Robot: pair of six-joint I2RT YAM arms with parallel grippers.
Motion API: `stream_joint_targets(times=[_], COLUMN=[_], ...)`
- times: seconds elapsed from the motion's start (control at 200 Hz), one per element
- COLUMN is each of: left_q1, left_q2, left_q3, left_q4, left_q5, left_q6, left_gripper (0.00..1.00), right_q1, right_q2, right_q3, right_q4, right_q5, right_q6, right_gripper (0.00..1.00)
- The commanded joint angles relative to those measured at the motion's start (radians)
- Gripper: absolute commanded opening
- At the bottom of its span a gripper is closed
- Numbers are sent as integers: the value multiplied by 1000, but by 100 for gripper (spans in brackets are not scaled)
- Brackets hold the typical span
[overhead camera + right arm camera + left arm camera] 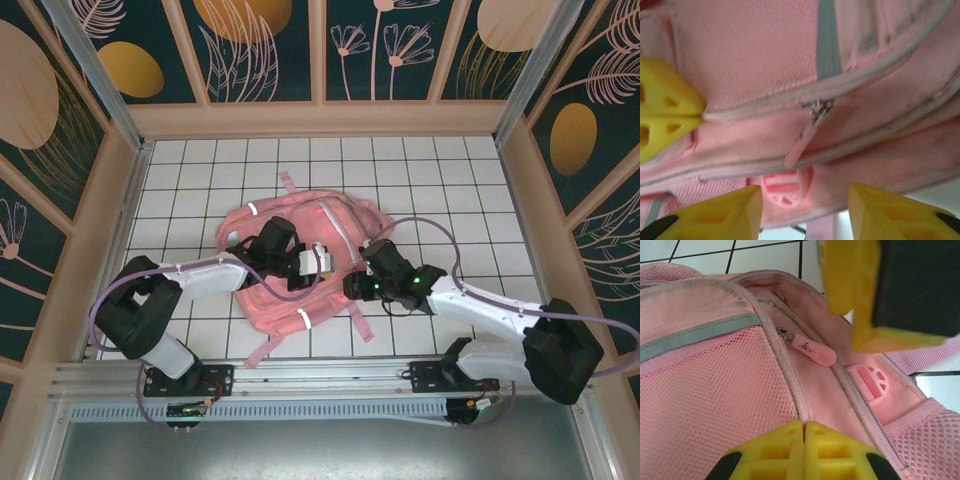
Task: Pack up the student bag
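Note:
The student bag is a big pink backpack with grey reflective strips, lying flat in the middle of the white gridded table. My left gripper reaches over it from the left. In the left wrist view the left gripper is shut, pinching the piped edge of a zippered pocket. Its yellow fingertips hold that same edge in the right wrist view. My right gripper is at the bag's right side. The right gripper stands open just below a pink zipper pull, apart from it.
A round pink plastic badge sits on the bag below the zipper pull. Pink straps trail toward the near edge. The right gripper's fingers hang close beside the left one's. Patterned walls enclose the table.

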Motion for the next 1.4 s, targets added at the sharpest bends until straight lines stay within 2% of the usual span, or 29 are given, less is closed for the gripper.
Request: stream_joint_targets(times=[0.0,0.08,0.2,0.39,0.485,0.561,0.636,0.866,0.996,1.051,1.086,1.116,1.181,1.291,1.396], left_q1=[3,3,4,22,44,74,108,262,335,354,360,360,360,359,340], left_q2=[-16,-13,-17,-26,-29,-43,-56,-47,-21,8,22,27,15,-48,-151], left_q3=[-14,-14,-19,-25,-23,-19,-15,23,54,124,172,203,210,183,86], left_q4=[17,15,14,13,-6,-10,-13,-10,100,54,1,-34,-68,-85,-99], left_q5=[75,76,58,5,-45,-38,-56,-146,-291,-324,-307,-289,-256,-108,-53], left_q6=[0,1,3,-9,-4,-7,-15,-44,-227,-331,-378,-423,-590,-869,-1108], left_gripper=[0,0,0,0,0,0,0,0,0,7,13,23,39,42,45], right_q1=[-24,-41,-64,-65,-65,-68,-81,-78,-7,15,24,27,24,27,31], right_q2=[84,154,226,189,143,111,92,72,84,98,107,119,148,210,244], right_q3=[75,103,120,108,113,108,95,82,96,102,107,108,120,168,186], right_q4=[60,80,70,17,-38,-84,-117,-90,-11,43,79,107,159,190,226], right_q5=[37,26,28,80,158,224,241,44,-114,-153,-150,-150,-140,-143,-157], right_q6=[-77,-88,-87,-123,-156,-194,-223,-222,-237,-215,-194,-180,-162,-149,-124], right_gripper=[43,38,24,2,0,0,0,0,0,0,0,0,0,0,0])
